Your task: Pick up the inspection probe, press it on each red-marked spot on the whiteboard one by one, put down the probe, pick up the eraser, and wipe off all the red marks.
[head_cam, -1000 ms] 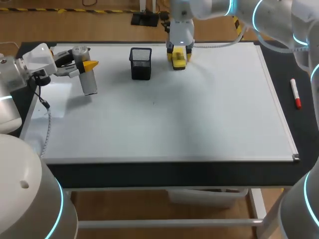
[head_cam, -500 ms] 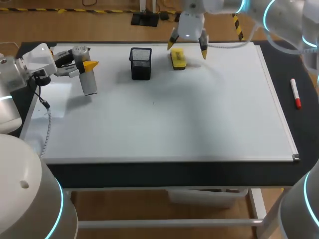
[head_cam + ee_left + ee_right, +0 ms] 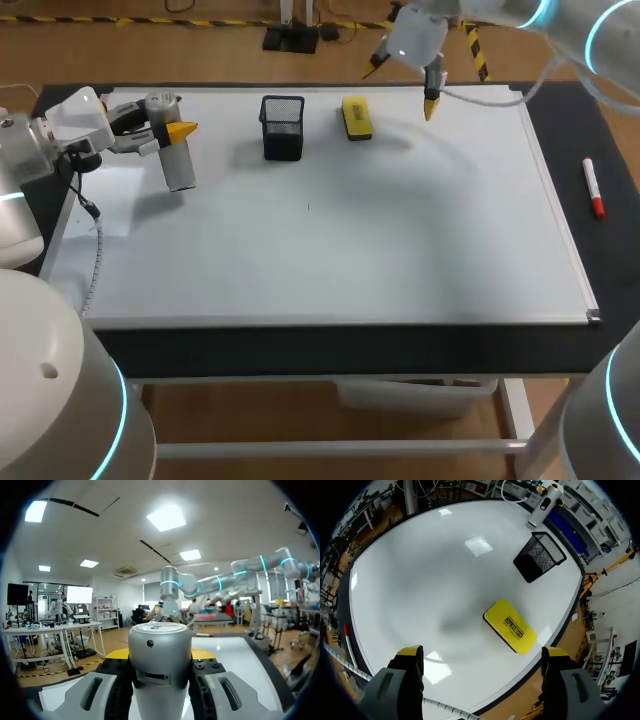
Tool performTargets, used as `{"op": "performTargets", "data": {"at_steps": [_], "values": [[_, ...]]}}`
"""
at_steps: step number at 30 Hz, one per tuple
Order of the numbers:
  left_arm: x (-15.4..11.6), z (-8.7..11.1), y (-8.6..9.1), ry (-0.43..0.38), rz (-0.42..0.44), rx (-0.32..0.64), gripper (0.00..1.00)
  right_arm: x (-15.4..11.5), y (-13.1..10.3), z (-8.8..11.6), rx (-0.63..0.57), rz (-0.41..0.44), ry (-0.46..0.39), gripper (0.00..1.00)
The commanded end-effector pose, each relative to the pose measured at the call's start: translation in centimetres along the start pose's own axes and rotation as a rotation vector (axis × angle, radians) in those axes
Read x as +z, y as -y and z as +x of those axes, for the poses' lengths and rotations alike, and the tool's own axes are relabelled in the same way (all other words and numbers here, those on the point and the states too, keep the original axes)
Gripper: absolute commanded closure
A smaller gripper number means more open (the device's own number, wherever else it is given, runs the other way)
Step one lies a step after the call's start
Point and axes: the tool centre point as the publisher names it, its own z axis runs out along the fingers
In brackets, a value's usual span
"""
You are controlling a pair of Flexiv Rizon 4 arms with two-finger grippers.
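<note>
Both fingers of the right gripper (image 3: 401,90) are gaping empty by the eraser (image 3: 356,117), upper middle. Light and stiff, it is probably gripping best across its width. At upper left the left gripper (image 3: 168,135) is clamping the probe (image 3: 177,165).

In my left wrist view the inspection probe (image 3: 160,672) hides all but slivers of the yellow tips of my left gripper (image 3: 160,654), and in the head view a speck (image 3: 308,207) on the whiteboard (image 3: 420,250) is too small to identify.
</note>
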Motion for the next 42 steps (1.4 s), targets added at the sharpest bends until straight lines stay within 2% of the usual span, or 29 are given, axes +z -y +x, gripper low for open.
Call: {"op": "performTargets", "data": {"at_steps": [1, 2, 6, 9, 17, 22, 25, 27, 42], "values": [[0.1, 0.1, 0.1, 0.004, 0.001, 0.002, 1.0, -2.2, -1.2, 2.7, 0.021, 0.003, 0.108, 0.0], [0.1, 0.1, 0.1, 0.004, 0.001, 0.002, 1.0, -2.5, -1.3, 2.9, 0.031, -0.019, 0.097, 0.0], [0.1, 0.1, 0.1, 0.004, 0.001, 0.002, 1.0, -3.8, -1.6, 3.5, 0.087, -0.011, 0.115, 0.0], [0.1, 0.1, 0.1, 0.004, 0.001, 0.002, 1.0, -5.0, -1.8, 4.1, 0.138, 0.005, 0.162, 0.0], [0.1, 0.1, 0.1, 0.004, 0.001, 0.002, 1.0, -7.7, -2.2, 5.4, 0.202, 0.021, 0.228, 0.0], [0.1, 0.1, 0.1, 0.004, 0.001, 0.002, 1.0, -8.9, -2.1, 6.5, 0.281, 0.041, 0.251, 0.0], [0.1, 0.1, 0.1, 0.004, 0.001, 0.002, 1.0, -9.4, -2.0, 6.7, 0.284, 0.028, 0.212, 0.0], [0.1, 0.1, 0.1, 0.004, 0.001, 0.002, 1.0, -9.6, -2.0, 6.7, 0.268, -0.005, 0.22, 0.0], [0.0, 0.3, 0.2, 0.006, 0.002, 0.001, 1.0, -9.6, -2.0, 6.7, 0.268, -0.005, 0.22, 0.0]]}}
